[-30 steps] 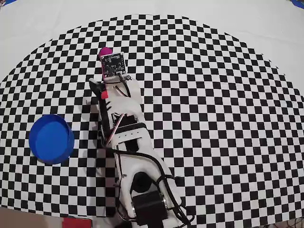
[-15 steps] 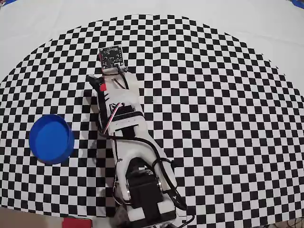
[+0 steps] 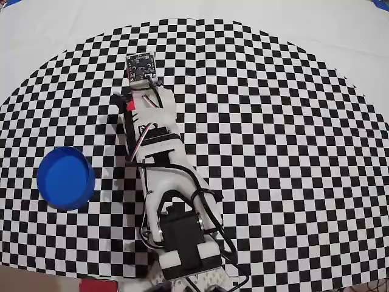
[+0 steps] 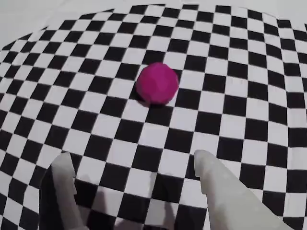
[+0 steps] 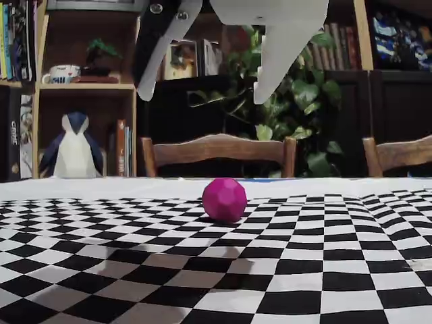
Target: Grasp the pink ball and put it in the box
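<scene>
Your gripper (image 5: 206, 91) hangs with its fingers spread apart, gripping nothing, above the pink ball (image 5: 224, 200). The ball sits on the checkered tablecloth (image 3: 273, 121) toward its far edge, in the overhead view. The blue round box (image 3: 65, 177) sits near the cloth's left edge, well apart.

Overhead cam looking straight down at checkered desk (image 3: 292, 121), taking in whole arm and box (image 3: 65, 178). Wrist cam riding behind jaws, pointing forward and down, close on pink ball (image 4: 157, 83). Fixed cam sitting low at desk level, facing shelves and chairs, sharing ball and jaws with wrist cam.
</scene>
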